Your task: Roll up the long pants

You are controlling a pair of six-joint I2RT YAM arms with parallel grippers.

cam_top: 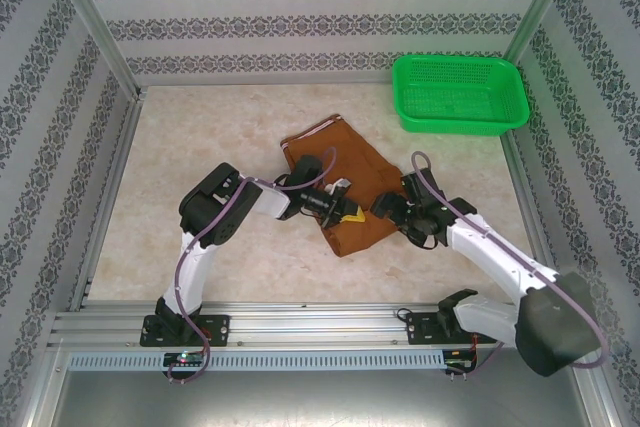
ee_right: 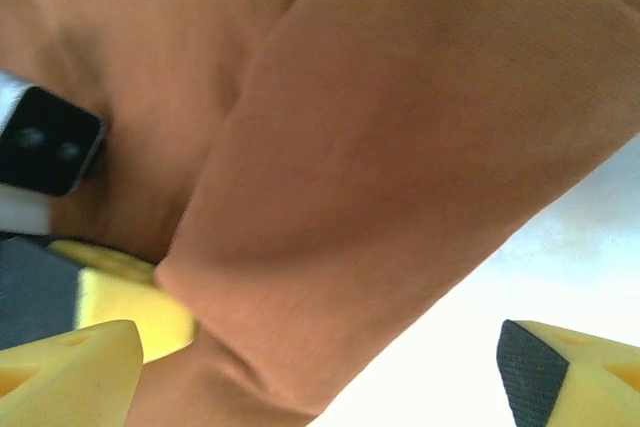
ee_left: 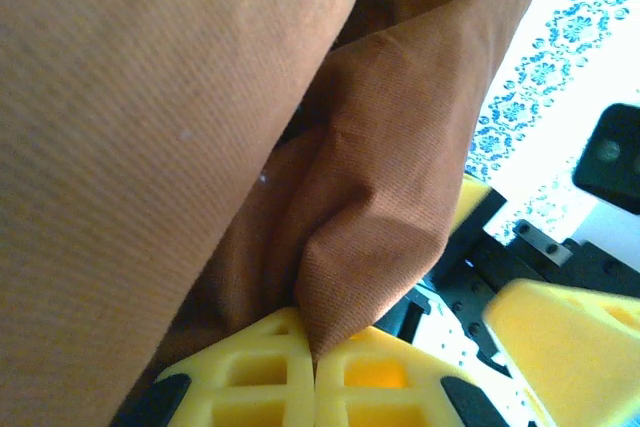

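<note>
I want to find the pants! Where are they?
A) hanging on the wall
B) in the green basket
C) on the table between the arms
C: the pants lie on the table, apart from the basket.

Lab rig: aluminium frame, wallpapered walls

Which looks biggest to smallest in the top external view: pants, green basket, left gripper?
1. green basket and long pants: close in size, pants partly covered, so not ranked.
2. left gripper: clearly smallest.
</note>
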